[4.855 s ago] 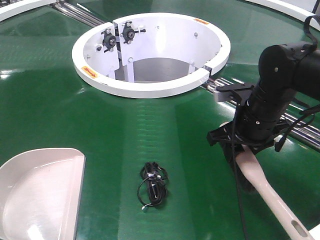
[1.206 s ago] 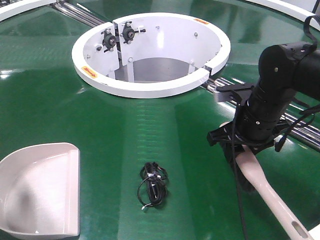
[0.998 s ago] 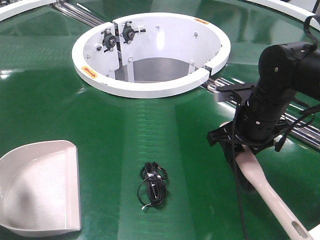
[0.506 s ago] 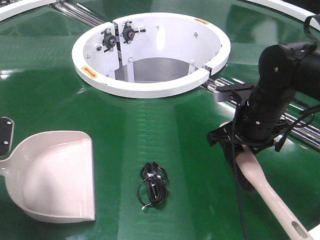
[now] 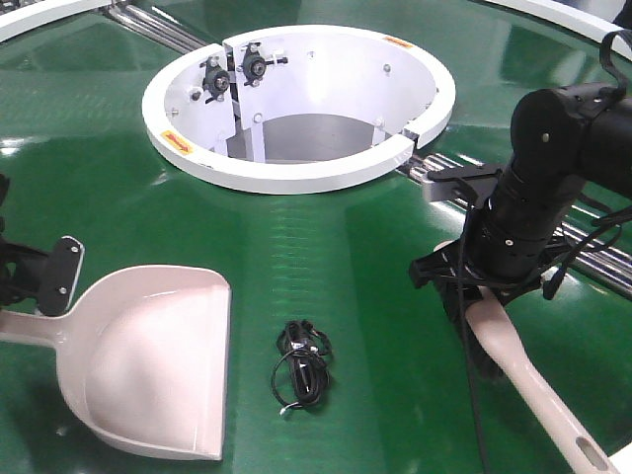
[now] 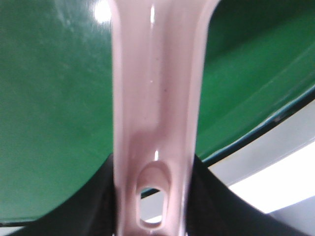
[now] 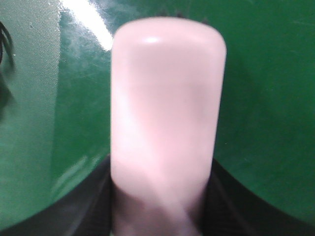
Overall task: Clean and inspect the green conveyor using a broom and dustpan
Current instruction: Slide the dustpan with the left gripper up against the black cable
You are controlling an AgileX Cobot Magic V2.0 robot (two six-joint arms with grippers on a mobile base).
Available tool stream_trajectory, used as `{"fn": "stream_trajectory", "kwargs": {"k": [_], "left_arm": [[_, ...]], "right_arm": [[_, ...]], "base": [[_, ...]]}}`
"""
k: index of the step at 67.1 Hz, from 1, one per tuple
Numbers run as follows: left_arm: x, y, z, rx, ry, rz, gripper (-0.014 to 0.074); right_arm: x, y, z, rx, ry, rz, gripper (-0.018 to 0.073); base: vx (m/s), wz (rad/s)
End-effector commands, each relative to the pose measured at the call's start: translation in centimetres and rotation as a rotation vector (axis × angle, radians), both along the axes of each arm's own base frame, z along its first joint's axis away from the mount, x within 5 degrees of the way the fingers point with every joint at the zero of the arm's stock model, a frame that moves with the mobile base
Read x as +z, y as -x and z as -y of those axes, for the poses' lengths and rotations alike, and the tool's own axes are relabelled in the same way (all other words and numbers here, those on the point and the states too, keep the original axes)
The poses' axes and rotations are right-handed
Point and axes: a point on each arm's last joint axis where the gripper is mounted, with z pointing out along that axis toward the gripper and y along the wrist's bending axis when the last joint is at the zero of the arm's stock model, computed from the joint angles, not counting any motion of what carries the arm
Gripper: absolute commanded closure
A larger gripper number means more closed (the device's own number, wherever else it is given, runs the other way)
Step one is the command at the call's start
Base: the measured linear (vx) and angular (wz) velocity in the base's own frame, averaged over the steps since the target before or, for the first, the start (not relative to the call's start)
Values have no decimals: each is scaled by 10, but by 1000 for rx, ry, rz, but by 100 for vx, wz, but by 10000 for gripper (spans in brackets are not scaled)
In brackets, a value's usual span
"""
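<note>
Green conveyor [image 5: 326, 237] is seen bearing the dustpan [image 5: 158, 365] at lower left, its handle clamped in the left gripper [image 5: 41, 286], while the broom [image 5: 523, 375] (bristles seemingly resting on the belt, though shadowed) is gripped tight by the right gripper [image 5: 482, 294], a black cable bundle [image 5: 301, 365] lying between them.

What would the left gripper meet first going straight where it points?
The left gripper holds the dustpan, whose front edge leads. Next in line looks to be the black cable tangle on the green conveyor, though exact alignment is unclear.
</note>
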Motion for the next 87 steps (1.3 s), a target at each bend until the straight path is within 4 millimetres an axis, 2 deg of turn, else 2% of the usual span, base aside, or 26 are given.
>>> {"fn": "stream_trajectory", "kwargs": {"k": [1,30,87], "left_arm": [[12,4,11,-12,12,14,621],[-1,4,39,26,79,-14,620],[-9,11,69,31,159,-40,620]], "right_arm": [[23,3,3,-5,-17,71,568],[23,3,3,-5,-17,71,568],[23,3,3,-5,-17,71,568]], "base": [[0,0],[0,0],[0,0]]}}
